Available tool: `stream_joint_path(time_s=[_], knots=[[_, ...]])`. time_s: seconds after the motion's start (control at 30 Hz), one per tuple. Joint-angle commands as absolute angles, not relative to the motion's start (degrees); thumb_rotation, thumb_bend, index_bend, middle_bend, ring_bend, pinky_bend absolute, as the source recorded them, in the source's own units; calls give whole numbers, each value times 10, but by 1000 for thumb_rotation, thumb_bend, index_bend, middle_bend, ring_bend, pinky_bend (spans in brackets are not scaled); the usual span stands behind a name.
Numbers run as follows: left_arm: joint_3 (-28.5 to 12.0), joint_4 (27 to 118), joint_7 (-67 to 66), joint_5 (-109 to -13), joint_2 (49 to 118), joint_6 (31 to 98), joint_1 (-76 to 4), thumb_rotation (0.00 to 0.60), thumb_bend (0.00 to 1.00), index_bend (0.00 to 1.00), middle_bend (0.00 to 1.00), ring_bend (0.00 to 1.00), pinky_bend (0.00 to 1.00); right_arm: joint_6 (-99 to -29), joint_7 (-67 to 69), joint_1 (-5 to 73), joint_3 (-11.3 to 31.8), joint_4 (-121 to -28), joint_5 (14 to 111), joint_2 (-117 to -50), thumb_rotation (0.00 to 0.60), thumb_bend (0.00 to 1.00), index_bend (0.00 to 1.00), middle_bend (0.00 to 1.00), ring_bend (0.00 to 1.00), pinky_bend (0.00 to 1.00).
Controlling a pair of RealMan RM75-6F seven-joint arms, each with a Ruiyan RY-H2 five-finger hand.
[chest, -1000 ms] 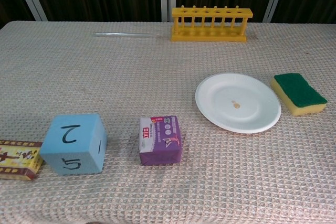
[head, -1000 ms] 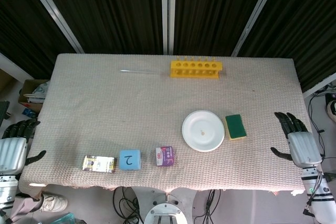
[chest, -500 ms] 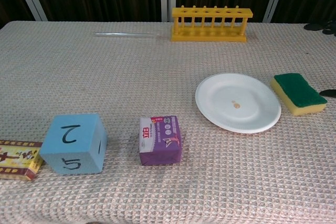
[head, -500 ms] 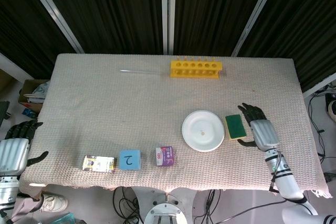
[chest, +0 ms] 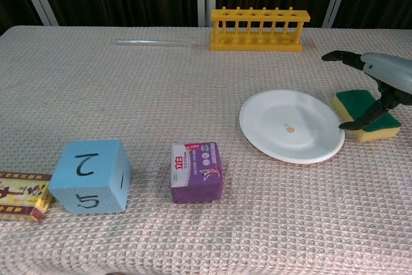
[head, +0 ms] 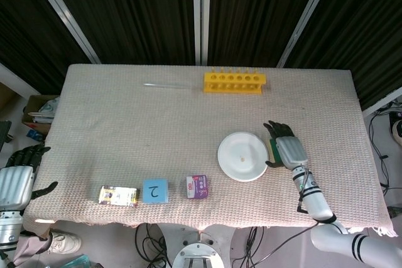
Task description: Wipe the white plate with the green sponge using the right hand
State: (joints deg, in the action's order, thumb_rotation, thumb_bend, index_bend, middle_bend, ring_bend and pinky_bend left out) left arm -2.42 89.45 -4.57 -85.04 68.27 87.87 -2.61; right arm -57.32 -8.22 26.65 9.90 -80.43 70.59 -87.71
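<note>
The right hand [head: 286, 147] hides most of the green sponge [chest: 360, 109].

The cloth-covered bench [head: 125, 123] carries a yellow rack [head: 233, 82], glass tube [head: 164, 85], white plate [head: 242, 156], green sponge [chest: 360, 111], purple packet [head: 197, 187], blue cube [head: 155, 191] and a small box [head: 118, 196] at lower left.

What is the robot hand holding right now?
Nothing yet. The right robot hand hovers open over the green sponge beside the white plate. The left robot hand is empty too.
</note>
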Motion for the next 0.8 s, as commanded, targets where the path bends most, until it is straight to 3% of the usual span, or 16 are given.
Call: stream_joint_path(time_s=[0.03,0.63,0.8], knots=[[-24,894,-46,-852,684,878,-27,600,10,217,183,167,188,-563,-84,266,91,-791,692,-871,600,8,0,0,0,0],[-29,906,-57,-856,678,865,-42,600,10,217,184,167,187,-510,-13,254,91,-729,646,-806,600,7,0,1,0,0],[-30,906,-53,-855,676,867,-41,600,10,217,183,167,188,-494,2,262,84,-753,668,-787,600,29,0,85,0,10]])
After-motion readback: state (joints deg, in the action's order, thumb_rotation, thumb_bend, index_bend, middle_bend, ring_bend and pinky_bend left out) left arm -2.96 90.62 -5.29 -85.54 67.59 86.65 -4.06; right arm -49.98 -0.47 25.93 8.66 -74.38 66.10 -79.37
